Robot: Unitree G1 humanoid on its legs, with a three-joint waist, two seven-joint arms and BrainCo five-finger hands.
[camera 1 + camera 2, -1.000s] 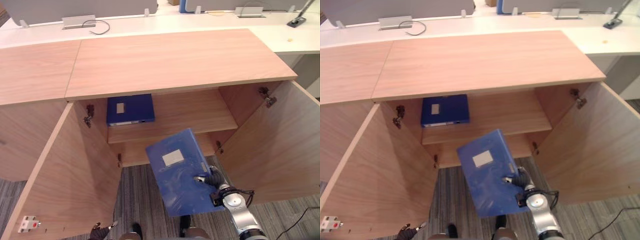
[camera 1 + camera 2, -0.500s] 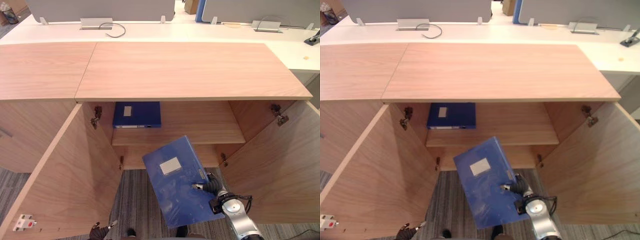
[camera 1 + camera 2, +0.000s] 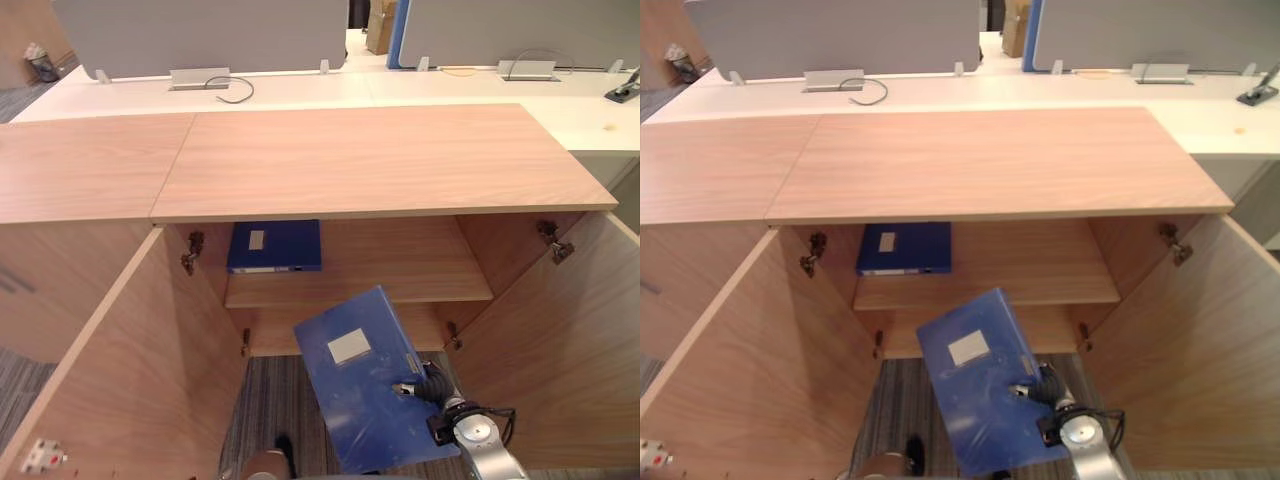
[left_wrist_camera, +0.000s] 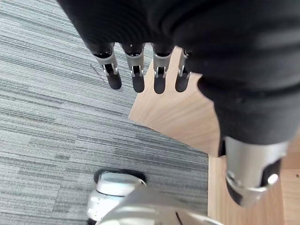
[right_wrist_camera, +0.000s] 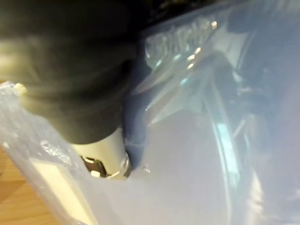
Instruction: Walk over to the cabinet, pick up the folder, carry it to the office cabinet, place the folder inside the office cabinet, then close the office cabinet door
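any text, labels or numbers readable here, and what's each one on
blue folder in the right hand: white label, too small to read
second folder on the shelf: white label, too small to read
nothing else legible

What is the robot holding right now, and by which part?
The right hand grips the blue folder by its right edge; the left hand holds nothing.

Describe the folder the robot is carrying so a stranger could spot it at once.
Find the wooden cabinet standing wide open. Just in front of its opening, above the grey carpet, the right hand pinches a blue folder with a white label. Unlike the second blue folder lying flat on the shelf inside, this one hangs tilted outside the cabinet.
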